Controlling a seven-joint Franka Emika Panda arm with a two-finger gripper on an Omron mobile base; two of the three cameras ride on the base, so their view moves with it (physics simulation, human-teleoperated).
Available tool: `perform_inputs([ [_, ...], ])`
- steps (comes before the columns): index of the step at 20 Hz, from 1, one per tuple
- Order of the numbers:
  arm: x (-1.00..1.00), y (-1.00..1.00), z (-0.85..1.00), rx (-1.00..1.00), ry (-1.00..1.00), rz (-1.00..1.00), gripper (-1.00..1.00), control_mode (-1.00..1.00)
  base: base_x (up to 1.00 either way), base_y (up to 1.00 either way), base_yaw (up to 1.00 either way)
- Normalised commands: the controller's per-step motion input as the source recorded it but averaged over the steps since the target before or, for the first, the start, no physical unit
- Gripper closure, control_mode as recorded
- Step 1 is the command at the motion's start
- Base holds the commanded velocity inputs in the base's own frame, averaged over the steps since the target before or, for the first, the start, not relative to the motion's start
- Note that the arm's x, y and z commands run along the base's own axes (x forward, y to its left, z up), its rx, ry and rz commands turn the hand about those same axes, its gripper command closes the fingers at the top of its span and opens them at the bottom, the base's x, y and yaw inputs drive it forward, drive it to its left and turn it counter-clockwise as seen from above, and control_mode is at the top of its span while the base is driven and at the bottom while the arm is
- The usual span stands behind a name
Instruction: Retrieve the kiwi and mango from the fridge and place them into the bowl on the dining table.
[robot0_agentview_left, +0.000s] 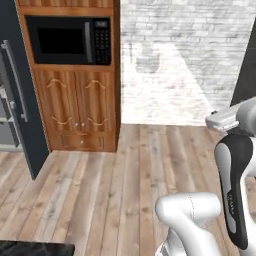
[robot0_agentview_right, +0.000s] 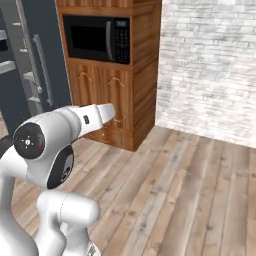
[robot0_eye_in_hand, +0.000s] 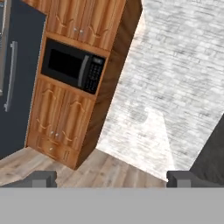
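The hand (robot0_eye_in_hand: 111, 178) is spread wide and holds nothing; in the hand view its two tips stand far apart, with brick wall and floor between them. There the fridge (robot0_eye_in_hand: 17, 74) lies to the left of the hand, left of the microwave (robot0_eye_in_hand: 72, 65), its long pale handle (robot0_eye_in_hand: 10, 75) running up and down.

In the left base view the fridge (robot0_agentview_left: 20, 95) stands at the far left, left of the microwave (robot0_agentview_left: 67, 40), its door swung open and grey shelves showing behind it. No fruit can be made out.

In the right base view the fridge (robot0_agentview_right: 35, 60) again sits left of the microwave (robot0_agentview_right: 97, 37), beyond the arm. My judgement: the hand must turn left toward the fridge.
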Motion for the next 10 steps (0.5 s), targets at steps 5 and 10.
perform_inputs([
  [5, 0.0, 0.0, 0.0, 0.0, 0.0, 0.0, -1.0, 1.0, 0.44, 0.01, 0.57],
  [10, 0.0, 0.0, 0.0, 0.0, 0.0, 0.0, -1.0, 1.0, 0.39, 0.16, 0.6],
])
